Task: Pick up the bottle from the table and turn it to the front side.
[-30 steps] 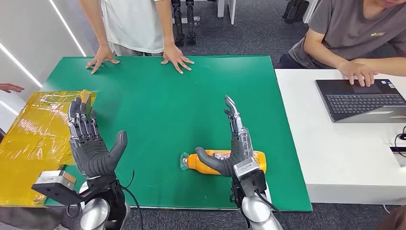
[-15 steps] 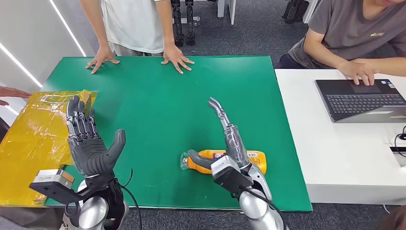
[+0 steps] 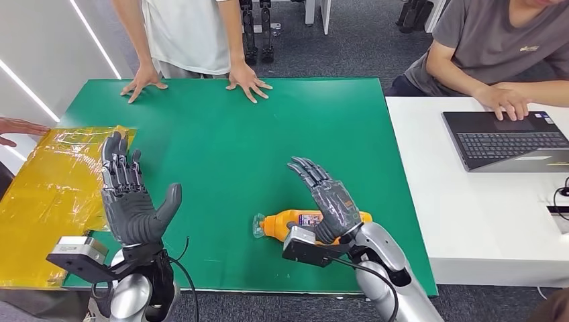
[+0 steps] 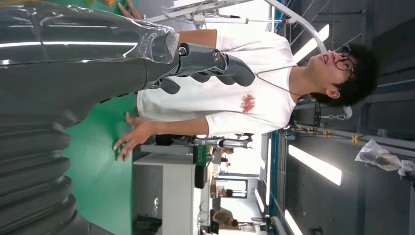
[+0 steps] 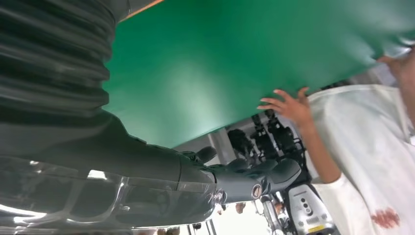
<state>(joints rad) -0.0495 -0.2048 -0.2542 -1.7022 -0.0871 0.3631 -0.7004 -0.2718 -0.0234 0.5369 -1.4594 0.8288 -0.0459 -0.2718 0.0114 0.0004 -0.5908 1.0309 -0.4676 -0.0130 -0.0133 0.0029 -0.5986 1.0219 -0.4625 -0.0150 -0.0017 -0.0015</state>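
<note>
Green counter (image 3: 221,147) carries the orange bottle (image 3: 295,223) on its side near my edge. My right robot hand (image 3: 329,204) hovers over it, fingers spread; left robot hand (image 3: 131,201) raised, fingers apart, holding nothing.

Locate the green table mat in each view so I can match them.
Head view: green mat fills the centre.
Left wrist view: strip along one edge, beside the left hand.
Right wrist view: broad area.
Shared landmark: person in the white shirt.
</note>
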